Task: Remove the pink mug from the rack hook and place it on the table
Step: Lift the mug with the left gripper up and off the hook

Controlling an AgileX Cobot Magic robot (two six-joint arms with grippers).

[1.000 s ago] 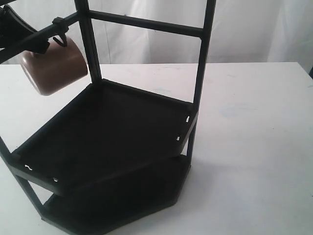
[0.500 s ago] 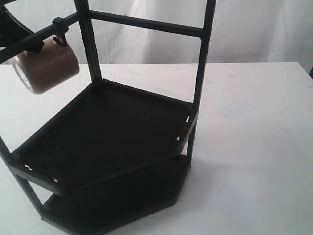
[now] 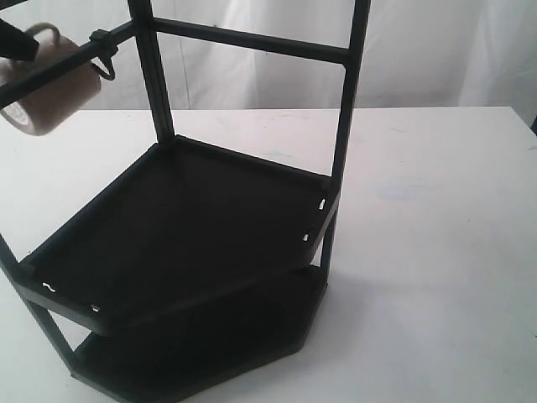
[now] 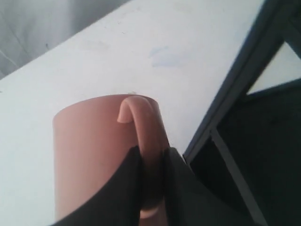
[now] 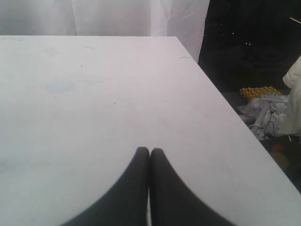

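The pink mug (image 3: 49, 94) hangs in the air at the far upper left of the exterior view, clear of the rack hook (image 3: 105, 65), which sits empty to its right on the black bar. My left gripper (image 4: 151, 155) is shut on the mug's loop handle (image 4: 146, 136); the mug body (image 4: 89, 150) lies on its side above the white table (image 4: 94, 61). In the exterior view only a dark tip of that gripper (image 3: 15, 40) shows at the frame's edge. My right gripper (image 5: 149, 151) is shut with nothing in it, low over the table (image 5: 94, 94).
The tall black rack (image 3: 193, 227) with two shelves fills the left and middle of the exterior view. Its frame bars (image 4: 235, 84) pass close beside the mug. The table's edge (image 5: 221, 99) drops to a dark floor with clutter (image 5: 268, 108). White curtains hang behind.
The mug has come off the hook: it moved left and slightly up, away from the hook, carried by my left gripper. The hook now hangs empty. The rack has not moved.
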